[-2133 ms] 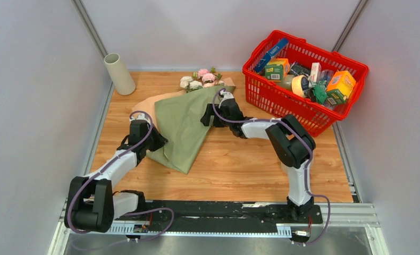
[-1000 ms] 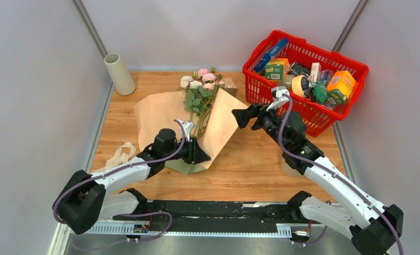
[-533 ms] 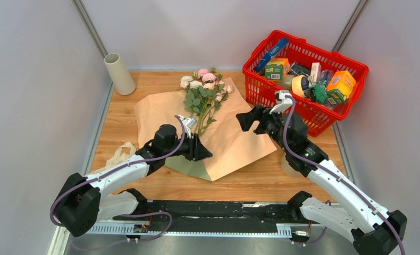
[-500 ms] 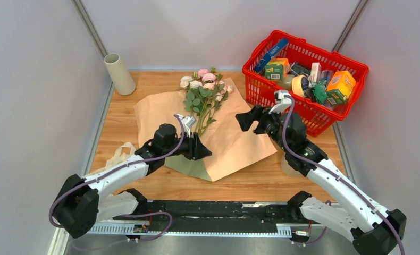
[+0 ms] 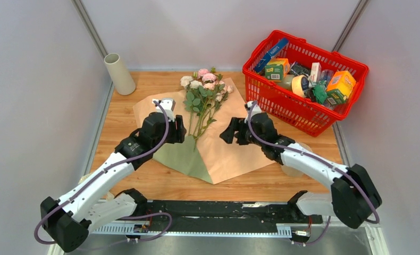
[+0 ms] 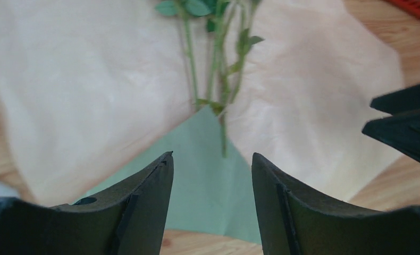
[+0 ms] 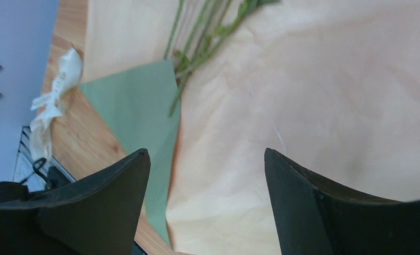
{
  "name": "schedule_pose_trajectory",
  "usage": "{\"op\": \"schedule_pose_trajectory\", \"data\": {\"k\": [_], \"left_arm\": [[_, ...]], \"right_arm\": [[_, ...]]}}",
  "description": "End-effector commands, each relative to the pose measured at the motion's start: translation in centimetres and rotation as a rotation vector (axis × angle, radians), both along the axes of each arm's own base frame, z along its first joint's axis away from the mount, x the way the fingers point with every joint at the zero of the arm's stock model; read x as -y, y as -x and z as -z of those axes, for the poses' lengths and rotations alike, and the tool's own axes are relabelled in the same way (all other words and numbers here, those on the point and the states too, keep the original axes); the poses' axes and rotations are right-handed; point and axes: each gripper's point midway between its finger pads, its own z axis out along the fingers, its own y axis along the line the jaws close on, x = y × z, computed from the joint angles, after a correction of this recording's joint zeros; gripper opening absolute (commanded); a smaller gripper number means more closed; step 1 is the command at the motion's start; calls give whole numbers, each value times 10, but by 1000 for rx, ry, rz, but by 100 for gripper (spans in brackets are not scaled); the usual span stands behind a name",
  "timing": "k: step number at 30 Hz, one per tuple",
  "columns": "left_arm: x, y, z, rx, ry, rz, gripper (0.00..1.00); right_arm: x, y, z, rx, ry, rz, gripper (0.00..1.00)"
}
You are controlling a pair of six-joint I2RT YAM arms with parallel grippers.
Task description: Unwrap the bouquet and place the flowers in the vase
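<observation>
The off-white vase (image 5: 119, 73) stands at the surface's (image 5: 160, 183) far-left corner, well apart from the flowers (image 5: 200, 101). The left end effector (image 6: 210, 156) hovers released, empty, over the sage-green corner (image 6: 197, 175) of the wrapping paper (image 5: 240, 149). The flowers lie on the spread peach sheet, stems pointing toward the arms. The right end effector (image 7: 205, 154) hangs released above the paper's right half. Print on the boxes (image 5: 277, 68) in the red basket (image 5: 282, 103) is too small to read. Only the right wrist view shows the cream ribbon (image 7: 53, 90), loose on the wood.

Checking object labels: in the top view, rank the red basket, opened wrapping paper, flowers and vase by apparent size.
Largest: the wrapping paper and the red basket, about alike, so unranked.
Then the flowers.
Smallest: the vase.
</observation>
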Motion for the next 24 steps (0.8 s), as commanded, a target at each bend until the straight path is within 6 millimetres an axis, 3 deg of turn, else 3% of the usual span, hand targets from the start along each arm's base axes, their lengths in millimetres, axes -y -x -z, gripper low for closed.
{"op": "schedule_pose_trajectory", "data": {"k": [1,4,7,13,17,22,24], "left_arm": [[-64,14,20,-73,-275,-172,64],[-86,25,30,-82,-329,-238,64],[-96,32,30,-79,-334,-260,64],[-105,35,17,-18,-300,-299,64],[-112,36,7,26,-274,-334,64],[-119,38,1,51,-269,-365,64],[-119,38,1,51,-269,-365,64]], "right_arm": [[-14,14,37,-91,-60,-45,80],[-4,21,70,-152,-12,-10,76],[11,29,100,-207,41,40,72],[41,42,132,-261,118,146,63],[33,41,112,-218,88,100,63],[-15,41,40,-8,-27,-128,67],[-32,41,27,30,-47,-189,70]]}}
